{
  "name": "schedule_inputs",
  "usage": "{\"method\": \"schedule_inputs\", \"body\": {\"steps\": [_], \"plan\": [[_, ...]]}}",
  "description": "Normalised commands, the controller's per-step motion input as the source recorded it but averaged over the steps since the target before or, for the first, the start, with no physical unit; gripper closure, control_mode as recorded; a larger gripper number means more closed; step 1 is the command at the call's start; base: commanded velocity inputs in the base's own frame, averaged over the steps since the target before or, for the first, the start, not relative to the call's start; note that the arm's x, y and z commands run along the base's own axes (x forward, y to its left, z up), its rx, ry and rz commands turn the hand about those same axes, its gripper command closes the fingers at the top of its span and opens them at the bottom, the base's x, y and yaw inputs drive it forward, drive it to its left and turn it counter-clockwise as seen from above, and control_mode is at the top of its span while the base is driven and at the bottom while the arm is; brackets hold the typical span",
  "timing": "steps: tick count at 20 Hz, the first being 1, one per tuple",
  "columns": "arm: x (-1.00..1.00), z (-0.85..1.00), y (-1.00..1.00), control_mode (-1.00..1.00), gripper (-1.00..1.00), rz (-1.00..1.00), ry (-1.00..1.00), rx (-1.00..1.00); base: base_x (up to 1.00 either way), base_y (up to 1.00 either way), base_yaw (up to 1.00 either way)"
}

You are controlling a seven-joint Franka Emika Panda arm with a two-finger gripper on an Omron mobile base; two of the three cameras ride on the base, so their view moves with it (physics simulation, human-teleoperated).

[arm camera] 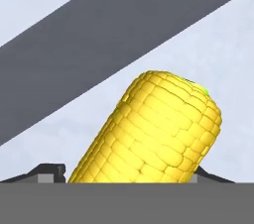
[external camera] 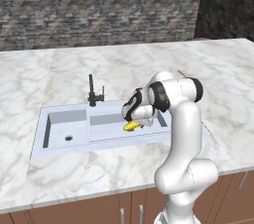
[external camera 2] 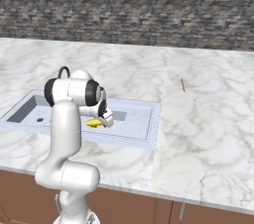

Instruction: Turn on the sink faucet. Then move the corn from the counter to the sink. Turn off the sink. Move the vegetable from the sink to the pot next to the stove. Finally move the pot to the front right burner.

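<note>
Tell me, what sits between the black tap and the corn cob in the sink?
Nothing but bare sink floor lies between the faucet and the corn, seen in the left base view.

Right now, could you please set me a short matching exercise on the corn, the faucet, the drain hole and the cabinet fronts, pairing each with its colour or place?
Things:
1. corn
2. faucet
3. drain hole
4. cabinet fronts

Descriptions:
A. brown, below the counter edge
B. black, upright behind the sink
C. yellow, in the wide basin under the hand
D. dark, in the floor of the small basin

Pairs: 1-C, 2-B, 3-D, 4-A
</note>
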Motion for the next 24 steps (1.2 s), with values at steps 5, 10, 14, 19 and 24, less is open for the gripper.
{"method": "schedule_inputs", "body": {"steps": [5, 10, 14, 19, 24], "plan": [[0.05, 0.19, -0.01, -1.0, 1.0, 0.0, 0.01, 0.0, 0.0, 0.0, 0.0], [-0.05, 0.91, -0.03, -1.0, 1.0, 0.0, -0.04, 0.0, 0.0, 0.0, 0.0], [-0.13, 0.97, -0.11, -1.0, 1.0, 0.0, 0.0, 0.0, 0.0, 0.0, 0.0], [-0.2, 0.89, -0.19, -1.0, 1.0, 0.0, 0.0, 0.0, 0.0, 0.0, 0.0], [-0.45, 0.67, -0.24, -1.0, 1.0, 0.0, 0.0, 0.0, 0.0, 0.0, 0.0]]}}
